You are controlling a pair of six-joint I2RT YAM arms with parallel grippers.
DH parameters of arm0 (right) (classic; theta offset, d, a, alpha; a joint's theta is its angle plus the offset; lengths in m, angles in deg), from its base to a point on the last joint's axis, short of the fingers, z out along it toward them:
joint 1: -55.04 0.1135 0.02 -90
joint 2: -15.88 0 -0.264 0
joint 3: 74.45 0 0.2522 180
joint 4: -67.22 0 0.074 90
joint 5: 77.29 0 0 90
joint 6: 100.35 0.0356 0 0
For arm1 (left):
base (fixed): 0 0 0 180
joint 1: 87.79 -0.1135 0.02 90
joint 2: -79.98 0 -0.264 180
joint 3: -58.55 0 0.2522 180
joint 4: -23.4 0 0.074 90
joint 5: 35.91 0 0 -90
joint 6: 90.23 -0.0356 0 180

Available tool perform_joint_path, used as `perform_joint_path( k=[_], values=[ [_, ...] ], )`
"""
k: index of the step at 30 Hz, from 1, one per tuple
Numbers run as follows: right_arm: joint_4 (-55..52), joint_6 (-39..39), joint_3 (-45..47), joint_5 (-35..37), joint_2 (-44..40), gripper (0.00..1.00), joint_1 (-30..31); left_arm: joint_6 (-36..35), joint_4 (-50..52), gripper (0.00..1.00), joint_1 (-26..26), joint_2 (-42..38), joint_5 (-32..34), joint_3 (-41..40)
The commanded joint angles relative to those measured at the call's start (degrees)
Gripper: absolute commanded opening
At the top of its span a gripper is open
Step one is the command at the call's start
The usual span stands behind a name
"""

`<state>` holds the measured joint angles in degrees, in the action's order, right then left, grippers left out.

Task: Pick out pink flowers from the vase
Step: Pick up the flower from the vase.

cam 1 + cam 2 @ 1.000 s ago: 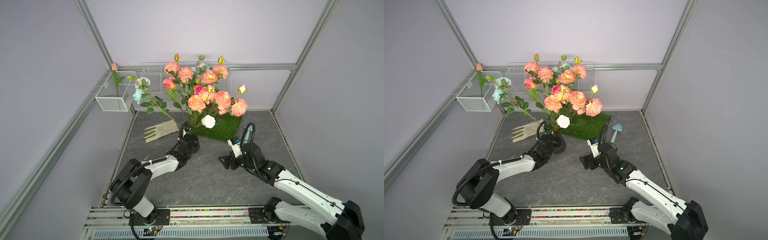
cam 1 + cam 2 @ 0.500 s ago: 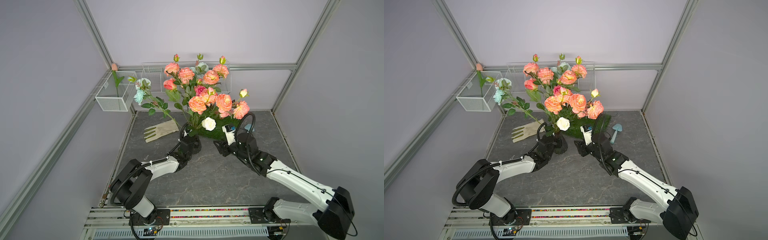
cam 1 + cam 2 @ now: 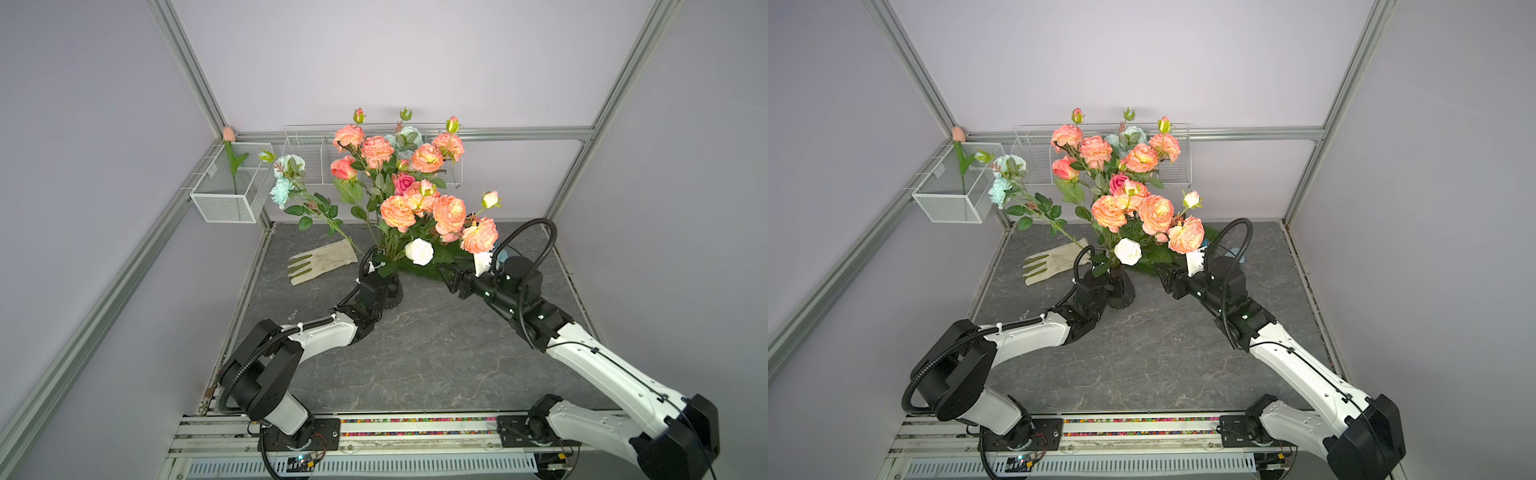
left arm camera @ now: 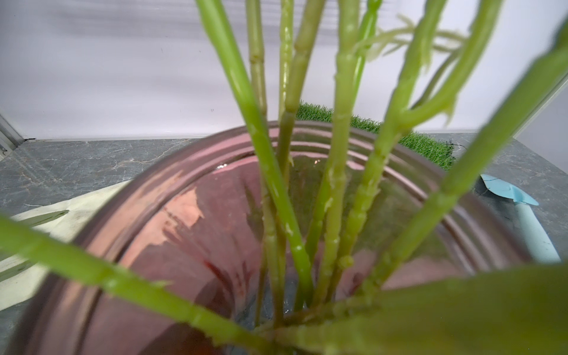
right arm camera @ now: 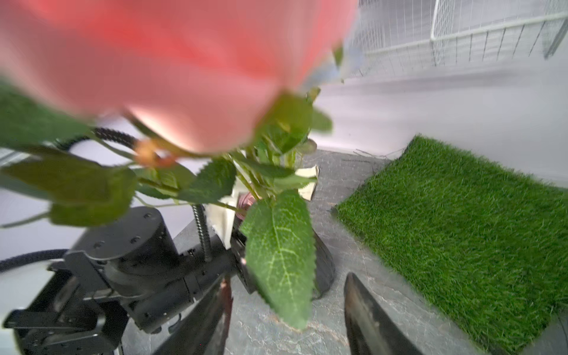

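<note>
While all the pink flowers (image 3: 449, 214) but the tulip in the left basket stand in the vase (image 3: 397, 297) on the bench (image 3: 415, 353), we count nothing picked yet: left claw (image 3: 384, 289) pinches the vase, right claw (image 3: 451, 282) spread, empty, near the stems.

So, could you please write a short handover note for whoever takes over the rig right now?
Left tool: shut on the vase, which stands upright.
Right tool: open and empty, raised beside the vase, under a salmon bloom.
Pink flowers: one tulip in the left basket, the rest in the vase, mixed with a white rose and pale blue roses.
Done: nothing; only one pink stem is outside the vase.
Left: pull out every pink stem, leaving white and blue in place.
</note>
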<state>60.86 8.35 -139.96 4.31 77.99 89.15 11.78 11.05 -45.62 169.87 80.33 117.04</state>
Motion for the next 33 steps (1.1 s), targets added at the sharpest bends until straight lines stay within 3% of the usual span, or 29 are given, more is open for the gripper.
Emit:
perform_joint_path(
  k=[1,11,18,28,33],
  values=[
    [0.22,-1.67,-2.98,-0.39,-1.42,0.60,-0.44,3.63,7.11,0.00,0.89,0.73,-4.53,-1.83],
    [1.58,-0.41,-8.36,0.32,2.22,0.64,-2.93,3.46,7.03,0.00,1.07,0.21,-4.62,-2.22],
    [5.21,0.64,-11.59,-2.95,6.18,0.71,-5.24,3.60,6.51,0.00,1.03,-0.24,-5.42,-2.99],
    [9.90,4.24,-15.25,-4.31,11.03,0.72,-5.54,3.55,6.42,0.00,1.24,-0.13,-6.02,-3.29],
    [9.99,6.64,-16.25,-5.46,12.75,0.65,-5.72,4.22,6.49,0.00,1.24,-0.03,-5.68,-3.36]
  ],
)
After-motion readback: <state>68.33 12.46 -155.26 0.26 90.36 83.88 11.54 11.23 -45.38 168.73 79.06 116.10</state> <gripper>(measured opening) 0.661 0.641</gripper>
